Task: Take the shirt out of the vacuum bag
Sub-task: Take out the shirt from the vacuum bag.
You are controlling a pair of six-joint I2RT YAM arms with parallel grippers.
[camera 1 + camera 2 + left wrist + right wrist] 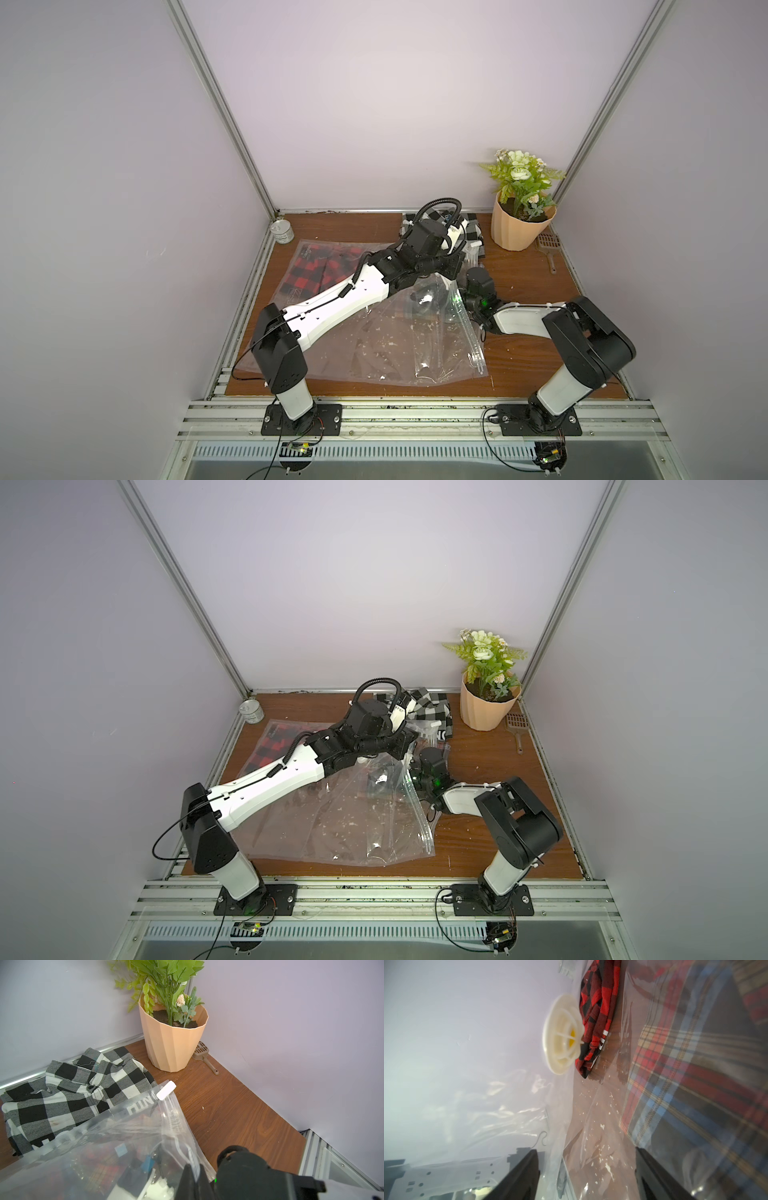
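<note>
The bag lies mouth rightward, shirt inside; left gripper pinches its zip strip, right gripper spread within.

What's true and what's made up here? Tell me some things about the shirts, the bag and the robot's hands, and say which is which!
1. The pot stands in a back corner. True.
2. The black-and-white shirt is inside the bag. False: it lies outside, on the table by the back wall.
3. The left gripper is shut on the bag's zip edge. True.
4. The right gripper is shut. False: its jaws stand wide open.
5. The can sits right beside the pot. False: it is in the opposite back corner.
</note>
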